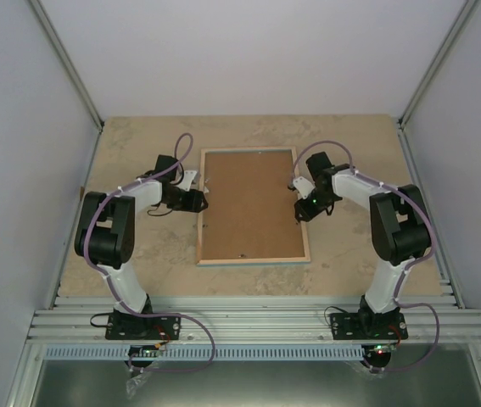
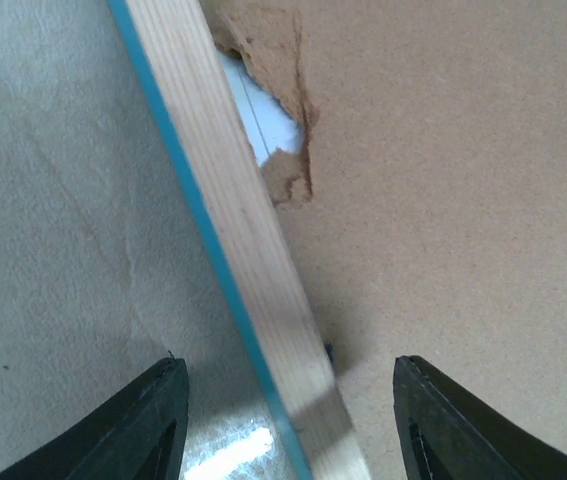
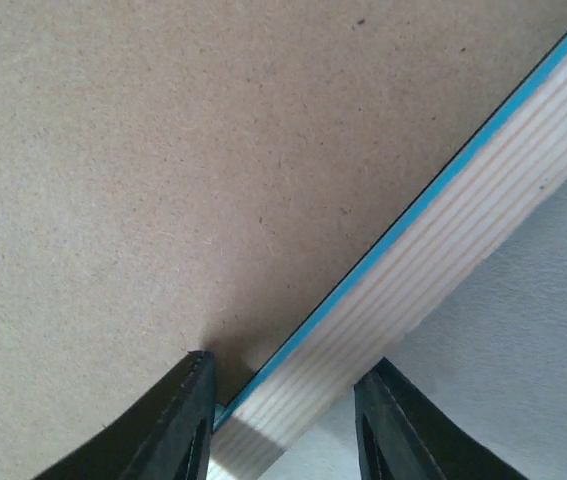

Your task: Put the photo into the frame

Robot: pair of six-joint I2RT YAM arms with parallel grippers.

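Note:
The frame (image 1: 253, 259) lies back-up on the table, light wood rails with a blue edge, and the brown backing board (image 1: 248, 203) fills it. The photo is hidden. My left gripper (image 1: 199, 197) is open and straddles the left rail (image 2: 233, 200), with one finger (image 2: 153, 430) over the table and the other over the board (image 2: 443, 180). A torn notch in the board shows a white sheet (image 2: 263, 130). My right gripper (image 1: 298, 199) stands at the right rail (image 3: 483, 210), fingers (image 3: 188, 420) close against both sides of it, one on the board (image 3: 163, 150).
The beige stone-pattern table (image 1: 138, 153) lies all round the frame. Grey walls and metal posts close in the back and sides. An aluminium rail (image 1: 257, 322) carries the arm bases at the near edge.

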